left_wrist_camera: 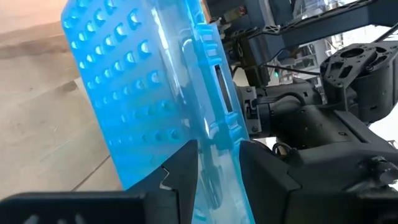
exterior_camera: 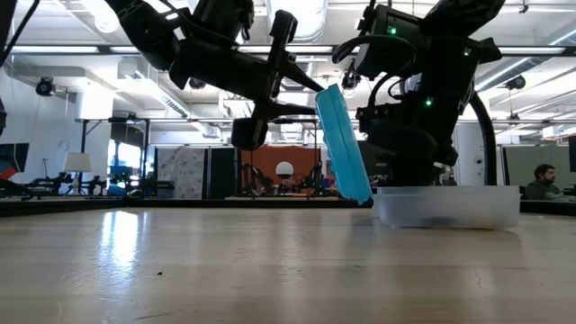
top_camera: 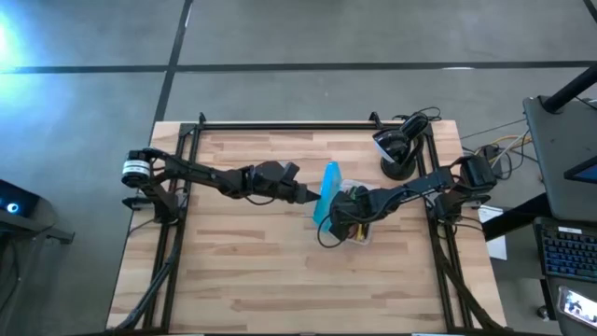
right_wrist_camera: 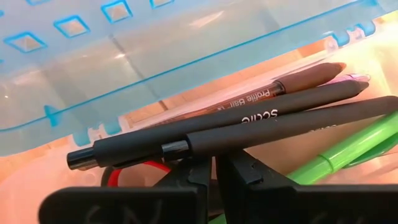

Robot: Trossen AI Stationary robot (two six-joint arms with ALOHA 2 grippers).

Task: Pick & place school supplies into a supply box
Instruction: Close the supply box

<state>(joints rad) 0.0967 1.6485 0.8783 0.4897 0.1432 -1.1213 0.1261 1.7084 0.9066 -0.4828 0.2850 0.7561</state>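
the teal lid (top_camera: 327,191) is standing tilted up off the clear supply box (exterior_camera: 447,206), against my part-open left gripper (top_camera: 312,196), while my right gripper (right_wrist_camera: 216,169), fingers closed, is hovering just above pens (right_wrist_camera: 249,121) inside the box.

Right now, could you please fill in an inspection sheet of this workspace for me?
Surface: light wooden slat table, bare at front.
Job's things: translucent teal plastic lid raised and tilted over the clear plastic supply box; black pens, a green pen and a red-handled item inside.
Clutter: black round-based device at the table's back right.
Grippers: left hand part open against the lid; right hand shut, down in the box.
Cables: loose wires right of the table.
Surroundings: seated person far behind.
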